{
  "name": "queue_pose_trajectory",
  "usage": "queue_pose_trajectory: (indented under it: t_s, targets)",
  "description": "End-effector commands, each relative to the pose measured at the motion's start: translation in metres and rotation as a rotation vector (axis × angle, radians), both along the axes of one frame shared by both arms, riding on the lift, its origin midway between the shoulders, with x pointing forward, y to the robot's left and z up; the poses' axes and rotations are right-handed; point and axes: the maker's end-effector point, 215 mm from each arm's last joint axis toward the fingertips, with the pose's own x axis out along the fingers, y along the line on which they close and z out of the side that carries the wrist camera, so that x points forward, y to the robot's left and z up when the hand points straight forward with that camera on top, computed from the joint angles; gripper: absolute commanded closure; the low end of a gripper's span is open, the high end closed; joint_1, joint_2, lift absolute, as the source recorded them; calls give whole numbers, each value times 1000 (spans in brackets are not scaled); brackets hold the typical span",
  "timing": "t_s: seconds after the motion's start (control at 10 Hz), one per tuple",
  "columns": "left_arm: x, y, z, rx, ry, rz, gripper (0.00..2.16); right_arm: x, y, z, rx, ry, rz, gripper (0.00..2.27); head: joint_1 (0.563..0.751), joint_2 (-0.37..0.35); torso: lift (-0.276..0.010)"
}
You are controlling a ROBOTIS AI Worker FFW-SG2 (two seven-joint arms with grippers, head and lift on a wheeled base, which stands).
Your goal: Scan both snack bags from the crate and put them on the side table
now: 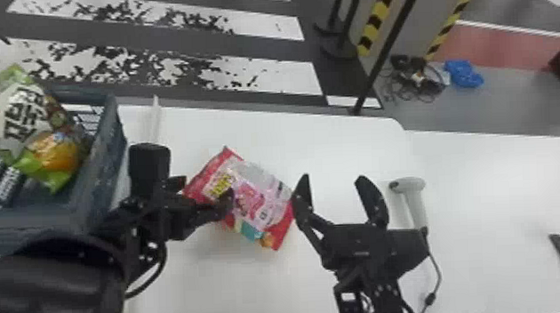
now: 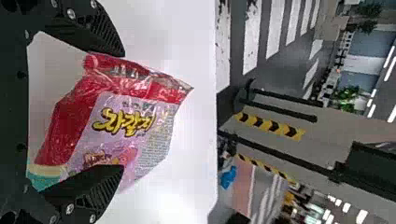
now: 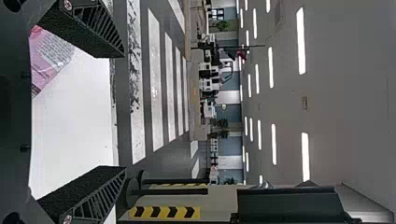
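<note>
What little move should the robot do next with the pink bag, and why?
Maybe the left end effector should gently back away from the pink bag, because its two fingers are spread apart and part of the bag shows between them.

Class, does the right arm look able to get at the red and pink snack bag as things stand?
Likely yes: the right gripper is open beside the snack bag, with nothing visible between them. The left gripper, at the bag's left part, might crowd it.
</note>
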Motion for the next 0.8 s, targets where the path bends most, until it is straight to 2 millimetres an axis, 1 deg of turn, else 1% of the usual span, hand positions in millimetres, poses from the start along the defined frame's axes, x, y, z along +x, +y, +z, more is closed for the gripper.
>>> queue_pose_trajectory:
  t_s: [0.0, 0.1, 0.2, 0.3, 0.5, 0.7]
  targets:
    - [-3, 15, -7, 164, -11, 12, 70, 0, 0, 1, 0, -1, 2, 66, 695, -224, -87]
    - [-1, 26, 1, 264, -62, 31, 70, 0, -1, 1, -2, -1, 0, 66, 695, -212, -87]
    - [0, 40, 14, 337, -116, 64, 70, -1, -1, 1, -2, -1, 2, 66, 695, -204, -87]
    - [3, 54, 41, 346, -170, 119, 70, -1, -1, 3, -2, -4, 3, 63, 695, -189, -87]
    - [-10, 98, 67, 308, -207, 202, 46, 0, 0, 3, -4, -6, 5, 90, 695, -150, -87]
    - [-23, 144, 92, 207, -256, 282, 26, 2, 2, 3, -9, -3, 12, 184, 695, -90, -87]
